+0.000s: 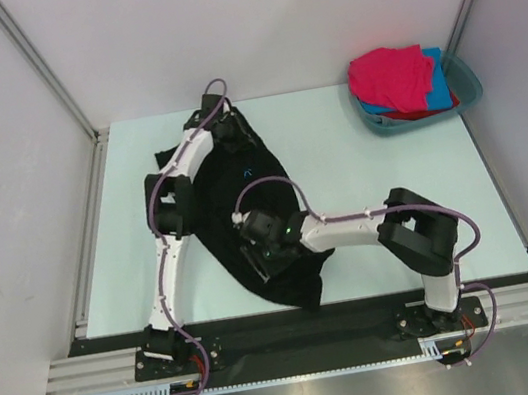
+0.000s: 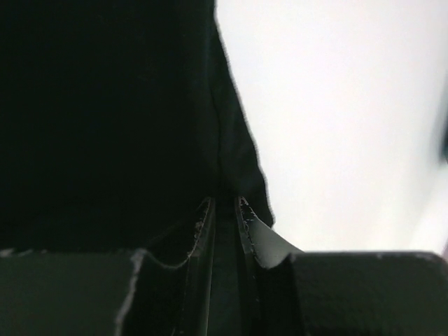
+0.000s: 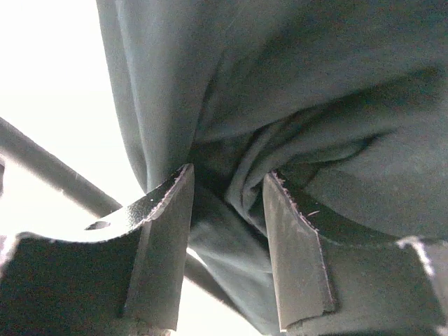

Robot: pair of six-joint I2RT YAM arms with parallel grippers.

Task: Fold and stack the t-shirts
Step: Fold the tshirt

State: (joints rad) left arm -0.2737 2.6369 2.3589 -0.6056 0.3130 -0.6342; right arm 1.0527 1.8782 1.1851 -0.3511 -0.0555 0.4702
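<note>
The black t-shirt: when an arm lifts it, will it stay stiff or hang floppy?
Probably floppy: the black t-shirt bunches in soft folds inside the right gripper. It would likely drape and drag, since it lies crumpled and spread wide across the table.

One black t-shirt, one pink t-shirt, one blue t-shirt, one red t-shirt, one teal basin, two arms.

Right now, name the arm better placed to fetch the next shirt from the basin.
Right, probably. The basin sits far right, straight ahead of the right arm's base; the left arm would have to reach across the black shirt.
</note>
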